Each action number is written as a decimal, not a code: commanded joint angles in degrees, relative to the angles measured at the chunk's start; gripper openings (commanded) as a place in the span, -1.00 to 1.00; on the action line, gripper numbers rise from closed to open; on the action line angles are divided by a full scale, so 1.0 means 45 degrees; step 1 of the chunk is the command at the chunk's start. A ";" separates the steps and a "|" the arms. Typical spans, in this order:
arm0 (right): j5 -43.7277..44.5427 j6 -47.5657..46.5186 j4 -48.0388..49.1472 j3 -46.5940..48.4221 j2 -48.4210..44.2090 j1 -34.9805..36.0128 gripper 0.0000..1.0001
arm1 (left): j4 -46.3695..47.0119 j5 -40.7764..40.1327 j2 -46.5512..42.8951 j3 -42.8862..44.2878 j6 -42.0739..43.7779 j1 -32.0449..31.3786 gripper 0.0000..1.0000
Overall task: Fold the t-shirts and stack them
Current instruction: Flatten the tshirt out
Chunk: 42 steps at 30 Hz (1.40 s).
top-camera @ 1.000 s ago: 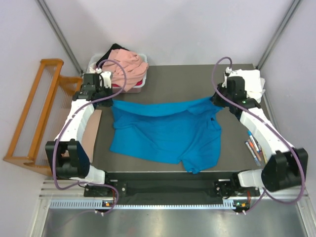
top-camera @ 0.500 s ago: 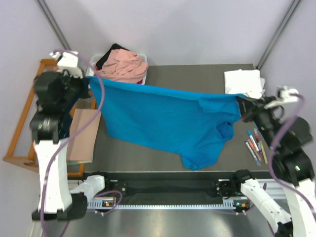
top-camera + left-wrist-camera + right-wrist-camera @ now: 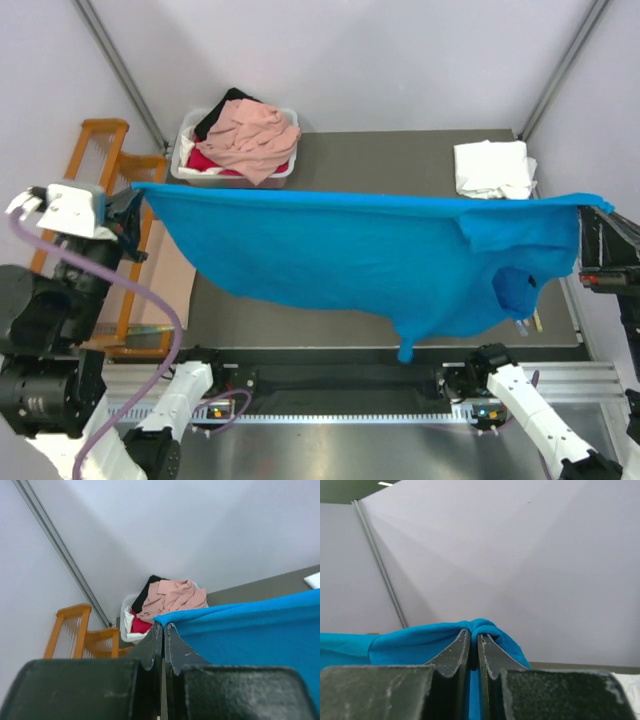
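- Left claw (image 3: pixel 162 626) clenched on one corner of the blue t-shirt (image 3: pixel 350 250), raised high at the left
- Right claw (image 3: pixel 474 634) pinched tight on the opposite corner, far out to the right
- The shirt hangs stretched between them above the counter (image 3: pixel 400 158), one part drooping lowest
- Beyond, a folded white tee (image 3: pixel 490 168) lies at the far right
- A pink tee (image 3: pixel 255 135) heaps in the white tub (image 3: pixel 225 181) at the far left, beside the wooden rack (image 3: pixel 95 130)
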 commanded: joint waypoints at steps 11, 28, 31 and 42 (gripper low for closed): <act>0.2833 0.1091 0.0733 -0.2461 0.7754 -0.0142 -1.00 | 0.4634 -0.2109 0.3670 -0.7616 0.0569 0.0056 -1.00; 0.1329 0.2245 0.2278 -0.2990 1.3443 -0.1510 -1.00 | 0.5419 -0.3653 1.2249 -0.4063 0.0511 -0.0021 -1.00; 0.1056 0.2361 0.2317 -0.3243 1.3230 -0.1549 -1.00 | 0.5399 -0.3496 1.1938 -0.4472 0.0453 -0.0022 -1.00; 0.0313 0.2694 0.1830 -0.4707 1.1669 -0.1530 -1.00 | 0.4834 -0.2715 1.0336 -0.5782 0.0706 -0.0432 -1.00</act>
